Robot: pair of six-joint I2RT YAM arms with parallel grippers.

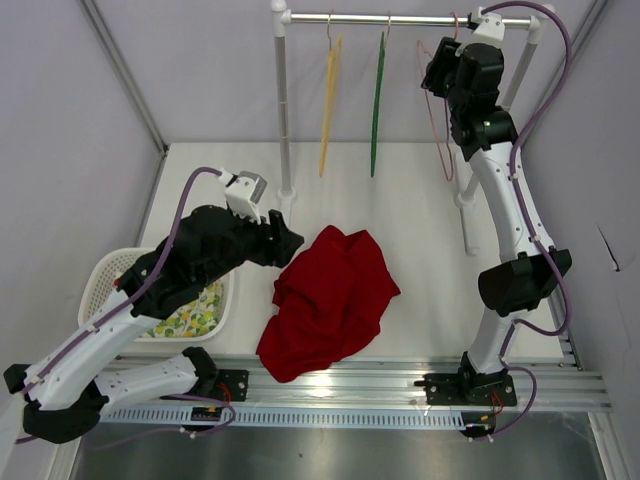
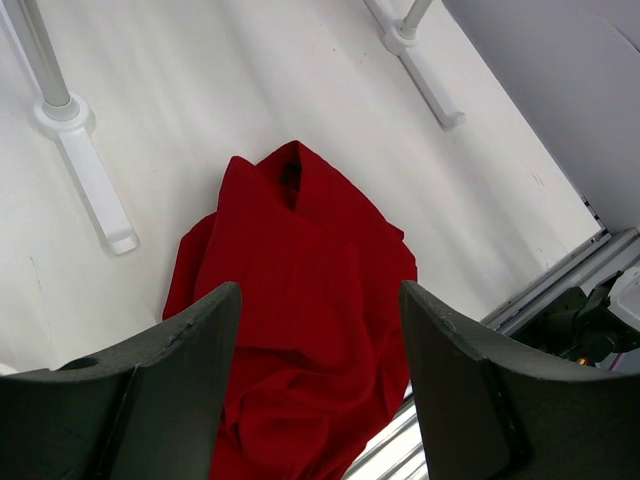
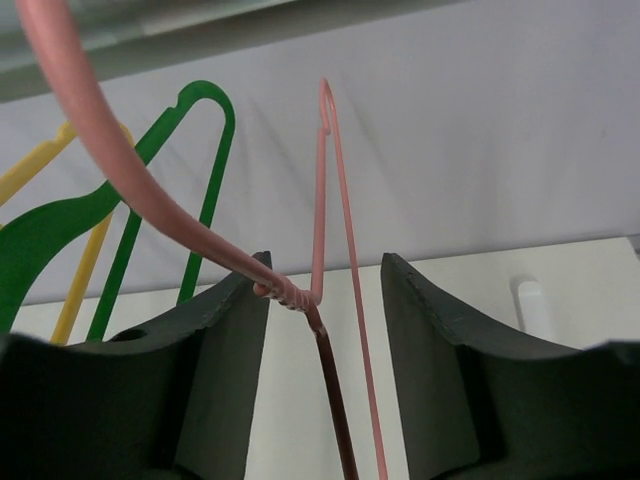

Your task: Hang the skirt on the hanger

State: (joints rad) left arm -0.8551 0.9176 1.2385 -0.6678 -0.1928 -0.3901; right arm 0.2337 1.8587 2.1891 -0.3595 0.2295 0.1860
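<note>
Neighbouring the hanger (image 3: 285,296) are a green hanger (image 1: 377,100) and yellow hanger (image 1: 330,100) (same rail (image 1: 400,18)).

Left wrist view: the lower part of the skirt (image 2: 290,230) is disappearing behind the two dark fingers (image 2: 190,400) of the left gripper (image 2: 320,300) and running off the bottom edge. Right wrist view: the hanger (image 3: 319,200) is blurring where its hook sweeps out of the upper left corner, and its lower wires are being cut off at the bottom edge. Top view: the left arm (image 1: 190,260) is covering part of the basket (image 1: 105,268) and the floral cloth (image 1: 195,315) in it, at lower left.
</note>
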